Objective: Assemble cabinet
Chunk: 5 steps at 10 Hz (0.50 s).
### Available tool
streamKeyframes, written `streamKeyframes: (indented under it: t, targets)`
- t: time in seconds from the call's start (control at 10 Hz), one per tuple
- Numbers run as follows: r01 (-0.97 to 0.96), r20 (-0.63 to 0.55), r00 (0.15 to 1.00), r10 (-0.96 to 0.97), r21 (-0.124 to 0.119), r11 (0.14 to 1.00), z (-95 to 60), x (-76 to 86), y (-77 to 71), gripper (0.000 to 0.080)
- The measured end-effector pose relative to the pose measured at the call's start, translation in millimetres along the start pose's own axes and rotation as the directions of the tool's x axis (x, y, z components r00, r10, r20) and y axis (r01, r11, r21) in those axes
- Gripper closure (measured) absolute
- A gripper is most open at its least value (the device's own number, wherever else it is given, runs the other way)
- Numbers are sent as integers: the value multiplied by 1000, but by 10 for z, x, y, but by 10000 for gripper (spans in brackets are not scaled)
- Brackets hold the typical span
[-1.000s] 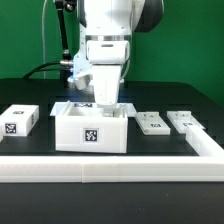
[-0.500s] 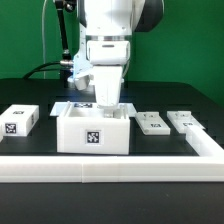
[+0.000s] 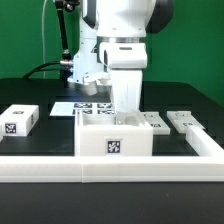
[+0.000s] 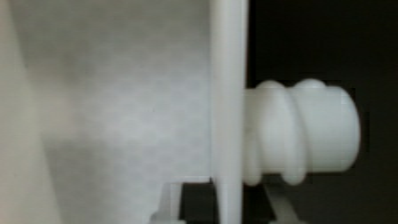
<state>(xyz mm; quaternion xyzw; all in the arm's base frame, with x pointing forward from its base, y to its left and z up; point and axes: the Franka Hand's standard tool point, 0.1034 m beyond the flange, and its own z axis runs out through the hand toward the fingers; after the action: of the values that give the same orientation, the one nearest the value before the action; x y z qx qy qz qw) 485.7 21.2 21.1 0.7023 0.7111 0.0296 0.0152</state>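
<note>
The white cabinet box body (image 3: 115, 139), open on top with a square tag on its front, stands on the black table right of centre. My gripper (image 3: 126, 110) reaches down into it and is shut on its back wall. In the wrist view the thin wall (image 4: 228, 90) runs edge-on between my gripper's (image 4: 228, 205) fingers, with a ribbed white knob (image 4: 302, 130) on its outer side. A tagged white slab block (image 3: 20, 121) lies at the exterior view's left. Two small white panels (image 3: 153, 122) (image 3: 186, 120) lie at the right, the nearer one partly hidden by the box.
The marker board (image 3: 88, 107) lies flat behind the box. A low white rail (image 3: 60, 164) runs along the table's front and turns back at the right (image 3: 208, 146). The robot's white arm (image 3: 125, 40) rises above the box.
The box body has slid to the exterior view's right together with my gripper, uncovering the marker board and closing up on the two small panels.
</note>
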Motion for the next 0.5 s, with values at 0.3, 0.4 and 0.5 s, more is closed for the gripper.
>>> streamKeyframes:
  t: [0.3, 0.4, 0.5]
  targets:
    - [-5, 1, 1000, 5, 9, 1000, 14, -26, -41, 764]
    - [-5, 1, 1000, 5, 8, 1000, 17, -12, -29, 764]
    - [10, 0, 1000, -10, -4, 1000, 22, 74, 63, 764]
